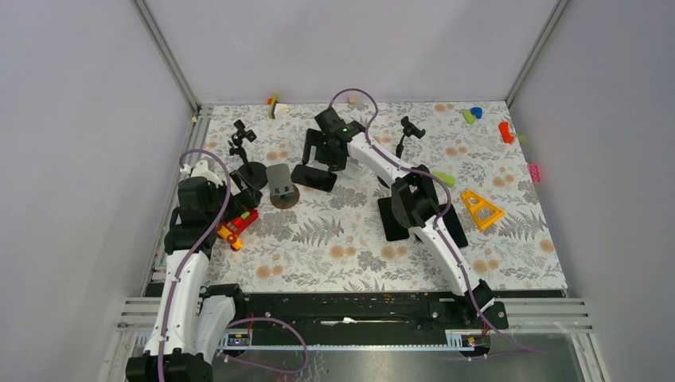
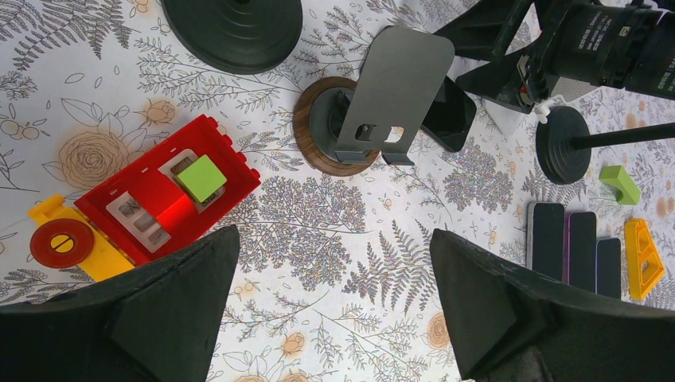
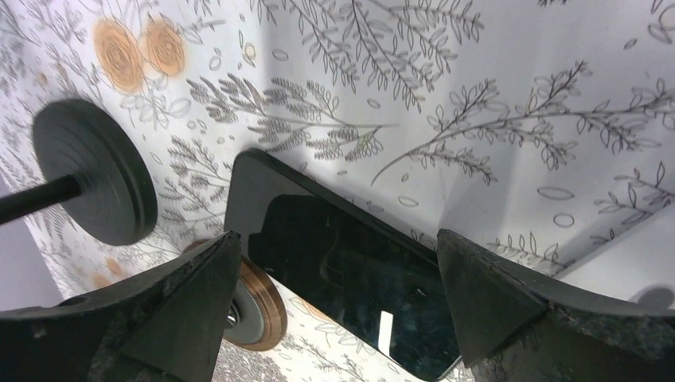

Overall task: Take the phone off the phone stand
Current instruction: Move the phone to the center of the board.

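The phone stand (image 1: 280, 183) is a grey tilted plate on a round wooden base; in the left wrist view (image 2: 394, 91) its plate is bare. The black phone (image 1: 314, 177) lies flat on the table just right of the stand and also shows in the right wrist view (image 3: 358, 278) and the left wrist view (image 2: 450, 111). My right gripper (image 1: 322, 159) is open above the phone, its fingers (image 3: 175, 310) on either side and apart from it. My left gripper (image 2: 334, 294) is open and empty, near the stand's left side (image 1: 223, 207).
A red and yellow toy truck (image 1: 237, 227) lies by the left arm. Two black tripod holders (image 1: 243, 151) (image 1: 407, 131) stand at the back. Several dark phones (image 1: 422, 215) lie flat under the right arm. An orange triangle (image 1: 481, 208) and small blocks lie at the right.
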